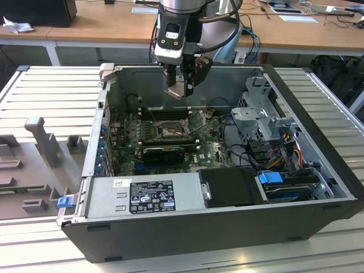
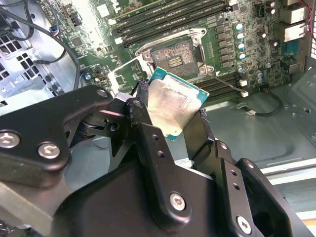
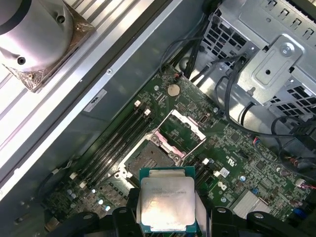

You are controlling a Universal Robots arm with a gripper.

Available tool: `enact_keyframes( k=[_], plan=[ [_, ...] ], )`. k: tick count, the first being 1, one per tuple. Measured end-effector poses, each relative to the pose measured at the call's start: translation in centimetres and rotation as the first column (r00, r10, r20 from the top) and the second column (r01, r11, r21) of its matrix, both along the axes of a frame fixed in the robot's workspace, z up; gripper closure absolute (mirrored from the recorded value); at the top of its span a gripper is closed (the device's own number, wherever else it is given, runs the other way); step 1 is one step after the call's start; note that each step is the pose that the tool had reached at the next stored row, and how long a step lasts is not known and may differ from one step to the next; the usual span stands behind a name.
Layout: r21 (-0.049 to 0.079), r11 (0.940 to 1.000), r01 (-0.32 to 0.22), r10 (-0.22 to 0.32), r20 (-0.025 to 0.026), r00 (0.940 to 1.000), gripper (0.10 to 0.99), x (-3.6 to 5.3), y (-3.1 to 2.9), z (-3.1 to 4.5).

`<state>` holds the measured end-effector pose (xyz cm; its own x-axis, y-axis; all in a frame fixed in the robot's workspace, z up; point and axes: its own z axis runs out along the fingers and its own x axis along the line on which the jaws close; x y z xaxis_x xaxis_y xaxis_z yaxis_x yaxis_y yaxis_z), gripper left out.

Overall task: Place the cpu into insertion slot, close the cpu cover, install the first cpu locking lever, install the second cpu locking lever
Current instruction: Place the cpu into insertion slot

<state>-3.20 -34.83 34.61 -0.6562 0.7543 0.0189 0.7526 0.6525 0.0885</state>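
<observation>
My gripper (image 1: 182, 89) hangs inside the open computer case (image 1: 227, 227), fingers clamped on the cpu (image 3: 167, 198), clear above the green motherboard (image 3: 237, 150). Below, the insertion slot (image 3: 148, 157) lies uncovered, with the cpu cover (image 3: 183, 129) swung up beside it.

Exterior view high over case (image 1: 199, 239); wrist views near, sharing insertion slot (image 2: 173, 55) (image 3: 148, 157).

Gripper (image 1: 182, 86) hangs downward (jaws clamped on the cpu (image 3: 167, 205)).
</observation>
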Motion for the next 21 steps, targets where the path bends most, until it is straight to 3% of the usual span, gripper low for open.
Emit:
enact_keyframes(
  k=[8,15,21],
  plan=[
    [0.000,0.9980,0.064,-0.064,0.0001,0.9980,0.561,0.00,0.00,-0.05],
    [0.000,0.9921,0.125,-0.125,0.0000,0.9921,0.561,0.00,0.00,-0.09],
    [0.000,0.9804,0.197,-0.197,0.0001,0.9804,0.561,0.00,0.00,-0.14]
  ],
)
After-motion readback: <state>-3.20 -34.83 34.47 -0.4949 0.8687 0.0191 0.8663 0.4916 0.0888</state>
